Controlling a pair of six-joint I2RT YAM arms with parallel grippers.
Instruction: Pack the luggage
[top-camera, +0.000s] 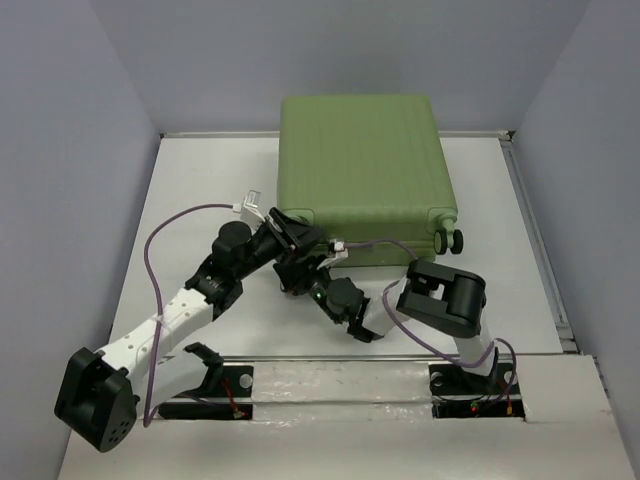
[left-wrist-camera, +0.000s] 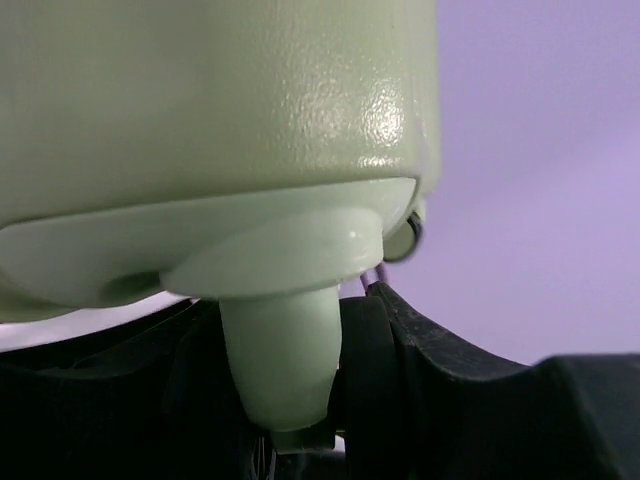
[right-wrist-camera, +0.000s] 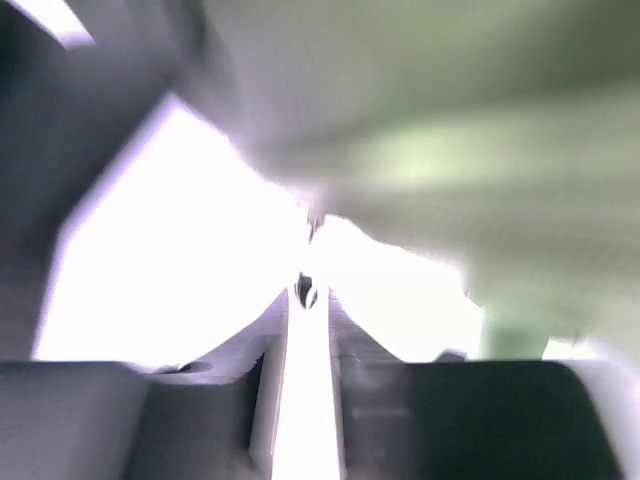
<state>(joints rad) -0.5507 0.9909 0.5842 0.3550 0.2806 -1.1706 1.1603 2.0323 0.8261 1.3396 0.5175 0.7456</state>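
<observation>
Nearest me, short of the luggage (top-camera: 362, 170), both arms reached in toward its near-left corner: the left arm slanting up from the near left, the right arm folded back on itself and pointing left along the case's near edge. The left pincer (top-camera: 298, 232) sat right at that corner. Through its wrist camera I saw a pale green stud foot (left-wrist-camera: 285, 350) of the shell hanging down between dark parts on either side, but I could not tell whether the pincer was pinching the foot or only flanking it. The right pincer (top-camera: 298, 268) lay just short of the same corner, close under the left one. Its wrist view was badly blurred, yet the two fingers (right-wrist-camera: 200, 420) showed almost pressed together, with only a thin slit of light between them; a small dark speck at the slit's far end was too smeared for me to name. Beyond the pincers, the luggage lay flat and closed on the white surface (top-camera: 200, 180), ribbed green shell up, its caster wheels (top-camera: 452, 241) at the near-right corner and its far edge toward the back wall.
</observation>
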